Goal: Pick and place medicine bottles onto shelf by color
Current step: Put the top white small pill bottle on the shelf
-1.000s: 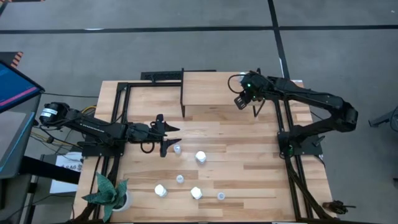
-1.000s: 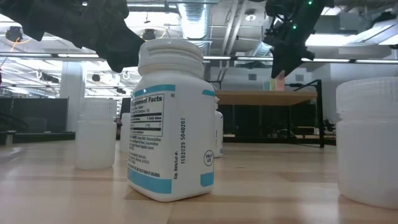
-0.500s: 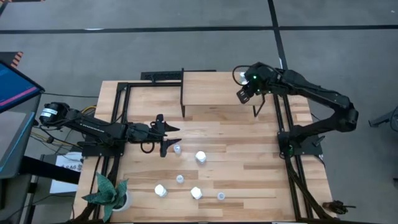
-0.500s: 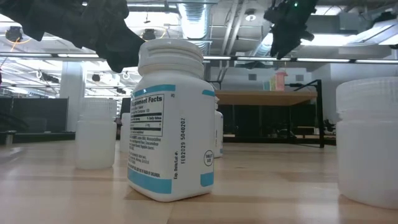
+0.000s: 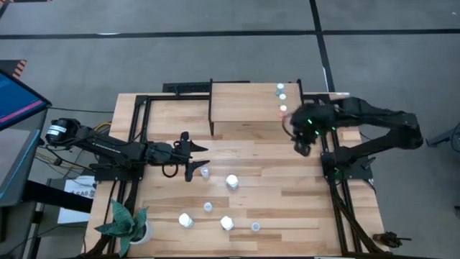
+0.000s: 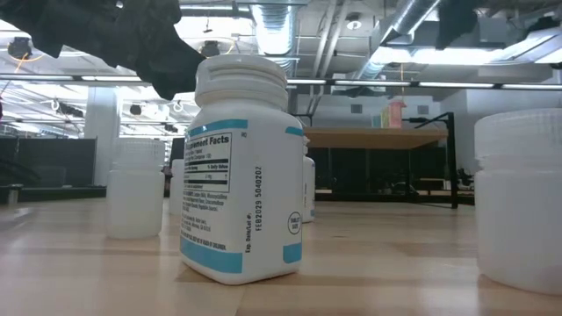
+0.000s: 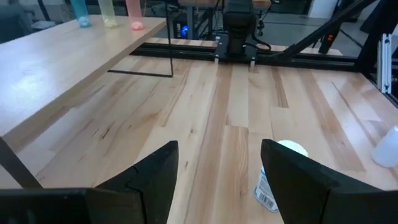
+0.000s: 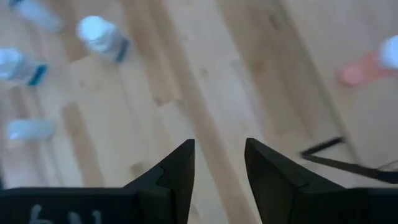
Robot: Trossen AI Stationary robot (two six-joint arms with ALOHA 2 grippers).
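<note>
The shelf [image 5: 244, 102] stands at the table's far side. Three small bottles stand in a row on its right end: blue, green and orange-pink. Several white bottles stand on the table, among them one [image 5: 205, 172] just outside a fingertip of my left gripper [image 5: 201, 158] and one [image 5: 232, 181] to its right. My left gripper [image 7: 217, 155] is held nearly level and open, with nothing in its gap. My right gripper [image 5: 302, 142] is raised in front of the shelf's right end, open [image 8: 219, 158] and empty.
More bottles stand toward the near edge [image 5: 185, 219], [image 5: 226, 223], [image 5: 255, 226], [image 5: 208, 207]. A potted plant [image 5: 126, 224] sits at the near left corner. Black frame rails [image 5: 327, 137] run along both sides. Bare wood lies between the shelf and the bottles.
My right gripper has risen off the orange-pink bottle at the shelf's right end. It has swung toward the table's near edge and tipped to point more steeply down. The bottle stays standing on the shelf beside the other two.
</note>
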